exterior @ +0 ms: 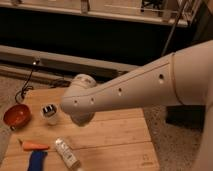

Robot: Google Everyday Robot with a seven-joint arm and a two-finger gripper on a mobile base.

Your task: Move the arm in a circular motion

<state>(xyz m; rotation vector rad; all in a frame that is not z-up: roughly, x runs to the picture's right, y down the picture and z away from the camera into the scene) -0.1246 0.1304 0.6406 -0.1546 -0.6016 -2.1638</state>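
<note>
The arm [135,90] is a thick off-white tube with small dark screw holes. It reaches from the right edge of the camera view across to the left, above the wooden table [120,145]. Its rounded end joint [80,100] hangs over the table's left half, close to a small white cup [50,113]. My gripper is hidden behind this joint, and it is shut. Nothing shows as held.
On the table's left side lie a red bowl [17,116], a carrot [34,146], a white bottle [66,152] and a blue object [36,161]. A dark low shelf unit [90,40] runs along the back. A black cable [27,82] trails on the floor.
</note>
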